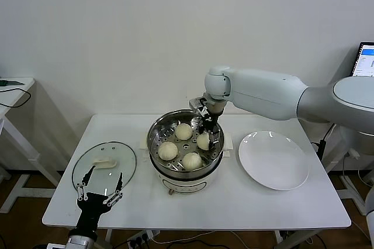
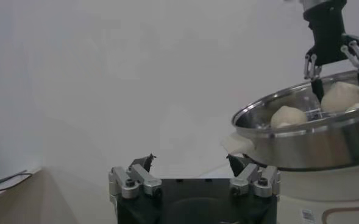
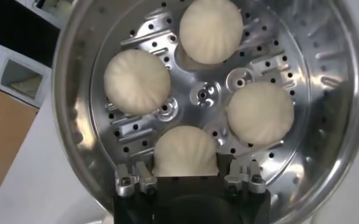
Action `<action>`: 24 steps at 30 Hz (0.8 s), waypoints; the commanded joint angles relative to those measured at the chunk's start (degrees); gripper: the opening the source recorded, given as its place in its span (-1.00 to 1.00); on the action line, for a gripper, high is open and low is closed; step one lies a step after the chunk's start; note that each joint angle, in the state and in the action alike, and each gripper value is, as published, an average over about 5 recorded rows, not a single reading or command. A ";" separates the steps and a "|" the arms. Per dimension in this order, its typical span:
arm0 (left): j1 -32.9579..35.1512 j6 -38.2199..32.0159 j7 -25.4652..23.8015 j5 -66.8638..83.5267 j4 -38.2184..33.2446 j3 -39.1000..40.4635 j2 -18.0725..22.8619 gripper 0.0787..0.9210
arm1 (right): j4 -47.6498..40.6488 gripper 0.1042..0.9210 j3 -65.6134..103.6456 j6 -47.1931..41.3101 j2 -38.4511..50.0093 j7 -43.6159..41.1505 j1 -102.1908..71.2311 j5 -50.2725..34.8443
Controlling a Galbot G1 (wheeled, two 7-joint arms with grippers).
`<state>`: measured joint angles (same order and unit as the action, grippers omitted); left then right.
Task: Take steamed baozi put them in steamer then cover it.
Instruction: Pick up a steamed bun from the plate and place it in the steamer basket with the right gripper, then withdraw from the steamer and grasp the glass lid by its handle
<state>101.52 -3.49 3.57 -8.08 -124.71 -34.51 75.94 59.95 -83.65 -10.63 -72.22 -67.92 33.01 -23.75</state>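
Head view: on a white table point(image 1: 234, 202) against a bare white wall, four steamed baozi point(image 1: 168, 151) sit in the steamer point(image 1: 158, 135); the cover point(image 1: 87, 161) lies left, beneath the open left gripper point(image 1: 99, 187). Right wrist view: the right gripper point(image 3: 187, 176) straddles one bun, fingers wide apart, contact unclear.

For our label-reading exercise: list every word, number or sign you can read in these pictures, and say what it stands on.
No text can be read.
Screen at the far right edge: lines of text, too small to read.
Steamer base: a small printed label, too blurred to read.
Lid, plate, baozi: no markings.
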 commanded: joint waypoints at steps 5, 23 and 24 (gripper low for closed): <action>0.03 -0.01 0.08 -0.05 -0.13 0.02 0.05 0.77 | -0.42 0.67 0.76 0.07 -0.34 1.37 -1.11 0.54; -0.61 0.10 0.57 -1.42 -0.69 1.12 -0.21 0.77 | 16.42 0.76 12.63 5.63 17.80 17.93 2.56 -6.39; -0.82 0.02 0.63 -1.85 -0.60 1.19 -0.27 0.77 | 17.65 0.76 13.95 6.52 19.70 22.02 1.97 -7.52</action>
<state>101.12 -3.37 4.04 -8.69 -125.45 -33.69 75.80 67.26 -77.44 -8.24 -64.99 -62.49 34.78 -25.80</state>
